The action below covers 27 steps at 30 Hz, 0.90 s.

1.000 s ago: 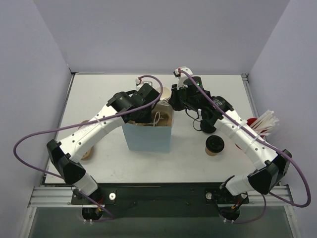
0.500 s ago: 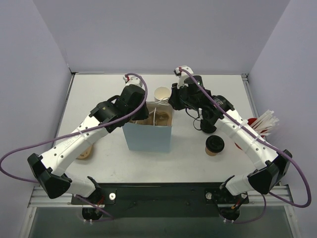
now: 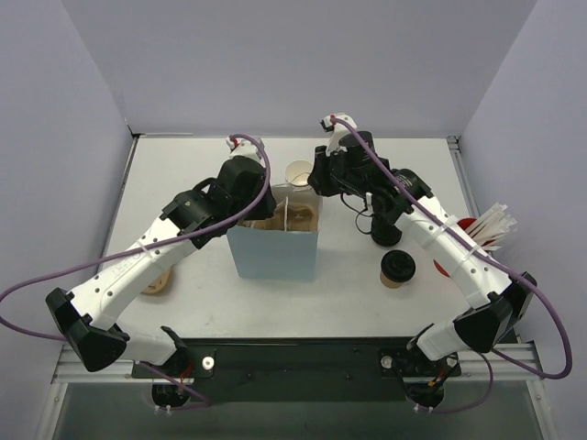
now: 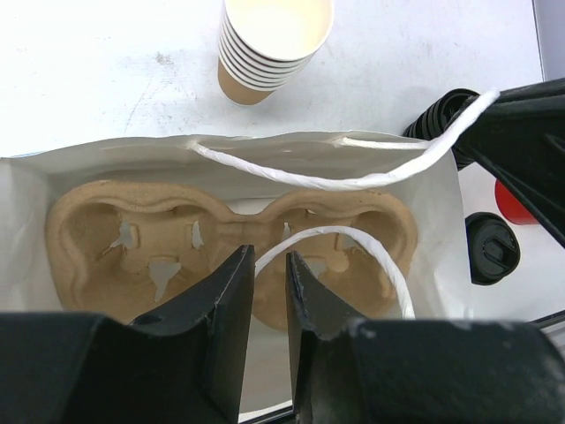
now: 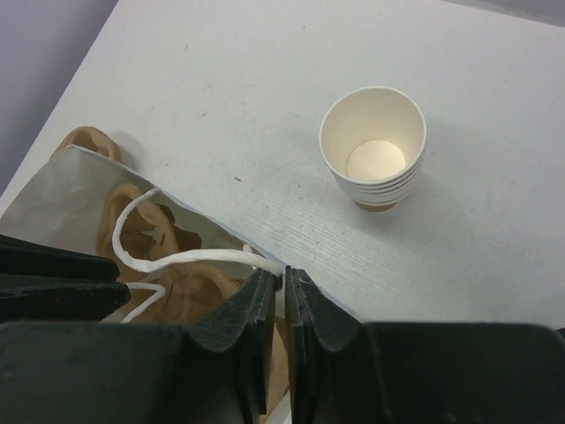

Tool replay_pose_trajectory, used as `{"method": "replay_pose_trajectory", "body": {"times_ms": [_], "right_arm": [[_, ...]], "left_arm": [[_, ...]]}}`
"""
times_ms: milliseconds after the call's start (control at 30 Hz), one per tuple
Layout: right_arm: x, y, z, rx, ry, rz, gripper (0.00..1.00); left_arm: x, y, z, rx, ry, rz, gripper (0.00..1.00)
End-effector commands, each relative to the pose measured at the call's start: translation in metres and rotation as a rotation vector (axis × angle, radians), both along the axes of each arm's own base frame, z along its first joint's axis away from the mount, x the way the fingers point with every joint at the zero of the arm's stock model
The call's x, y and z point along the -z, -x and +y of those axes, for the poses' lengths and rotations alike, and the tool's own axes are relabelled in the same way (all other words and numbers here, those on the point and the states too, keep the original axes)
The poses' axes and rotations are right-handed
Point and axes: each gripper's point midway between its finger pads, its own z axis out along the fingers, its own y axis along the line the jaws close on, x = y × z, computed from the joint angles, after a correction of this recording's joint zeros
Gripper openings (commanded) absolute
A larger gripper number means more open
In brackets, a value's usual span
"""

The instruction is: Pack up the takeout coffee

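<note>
Paper-walled and black-lidded, the coffee cup (image 3: 397, 267) stands on the table (image 3: 183, 174), right of the bag (image 3: 273, 257). It is probably light and crushable, best gripped mid-wall. The left gripper (image 4: 269, 259) is slightly spread; the right gripper (image 5: 282, 276) pinches a bag handle.

3 pale lavender walls (image 3: 275, 64) enclose the white table (image 3: 174, 165).

Paper bag (image 3: 275, 252), pale blue, open-topped, with white twine handles (image 4: 353, 181).
Inside the bag: moulded pulp cup carrier (image 4: 97, 230), lying flat.
Just behind the bag: stack of lidless tan cups (image 3: 299, 172), upright.
Well right of the bag: red holder (image 3: 466, 225) of white sticks.
Under the bag: white table (image 3: 183, 165).
</note>
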Motion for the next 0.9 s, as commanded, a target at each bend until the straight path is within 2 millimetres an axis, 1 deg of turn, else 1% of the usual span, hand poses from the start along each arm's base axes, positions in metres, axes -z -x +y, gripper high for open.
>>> {"method": "replay_pose_trajectory", "body": {"times_ms": [0, 33, 67, 100, 133, 200, 267, 300, 367, 400, 433, 467, 533, 600, 667, 767, 833, 867], "right_arm": [[-0.023, -0.004, 0.004, 0.001, -0.051, -0.021, 0.15], [-0.023, -0.001, 0.001, 0.001, -0.041, -0.009, 0.21], [-0.025, 0.0, -0.001, -0.002, -0.041, -0.009, 0.23], [-0.029, 0.002, -0.002, -0.005, -0.044, -0.01, 0.25], [-0.032, 0.006, -0.006, -0.01, -0.044, -0.01, 0.26], [-0.037, 0.012, -0.008, -0.021, -0.048, -0.011, 0.26], [-0.037, 0.021, -0.013, -0.023, -0.043, 0.005, 0.25], [-0.033, 0.028, -0.016, -0.022, -0.046, 0.032, 0.24], [-0.029, 0.035, -0.018, -0.016, -0.061, 0.064, 0.21], [-0.03, 0.043, -0.018, -0.025, -0.083, 0.084, 0.16], [-0.024, 0.047, -0.017, -0.032, -0.087, 0.103, 0.14], [-0.023, 0.05, -0.017, -0.036, -0.093, 0.11, 0.12], [-0.019, 0.056, -0.012, -0.068, -0.098, 0.127, 0.08], [-0.016, 0.057, -0.005, -0.102, -0.087, 0.125, 0.05], [-0.01, 0.064, 0.004, -0.179, -0.045, 0.102, 0.04], [-0.003, 0.066, 0.02, -0.283, 0.002, 0.034, 0.01], [-0.002, 0.063, 0.029, -0.349, 0.043, -0.035, 0.0], [0.0, 0.064, 0.034, -0.396, 0.101, -0.089, 0.0]], "left_arm": [[-0.031, 0.001, 0.007, -0.005, 0.048, -0.066, 0.31], [-0.033, 0.0, 0.009, -0.014, 0.044, -0.066, 0.31], [-0.031, 0.002, 0.015, -0.025, 0.022, -0.057, 0.31], [-0.034, 0.001, 0.018, -0.032, 0.017, -0.057, 0.31], [-0.041, -0.001, 0.022, -0.044, 0.02, -0.065, 0.32], [-0.041, 0.0, 0.029, -0.051, 0.003, -0.05, 0.32], [-0.043, -0.002, 0.035, -0.059, 0.006, -0.048, 0.32], [-0.045, -0.002, 0.037, -0.06, 0.015, -0.052, 0.32], [-0.049, -0.002, 0.042, -0.069, 0.025, -0.057, 0.32], [-0.05, -0.002, 0.042, -0.066, 0.032, -0.057, 0.32], [-0.051, -0.001, 0.043, -0.066, 0.033, -0.055, 0.32], [-0.055, -0.001, 0.046, -0.072, 0.04, -0.06, 0.32], [-0.057, 0.0, 0.048, -0.07, 0.04, -0.059, 0.32], [-0.065, 0.0, 0.053, -0.078, 0.049, -0.073, 0.32], [-0.065, 0.002, 0.058, -0.087, 0.042, -0.065, 0.32], [-0.07, 0.003, 0.068, -0.106, 0.037, -0.072, 0.32], [-0.067, 0.003, 0.076, -0.126, 0.027, -0.065, 0.32], [-0.065, 0.004, 0.081, -0.141, 0.024, -0.057, 0.32]]}}
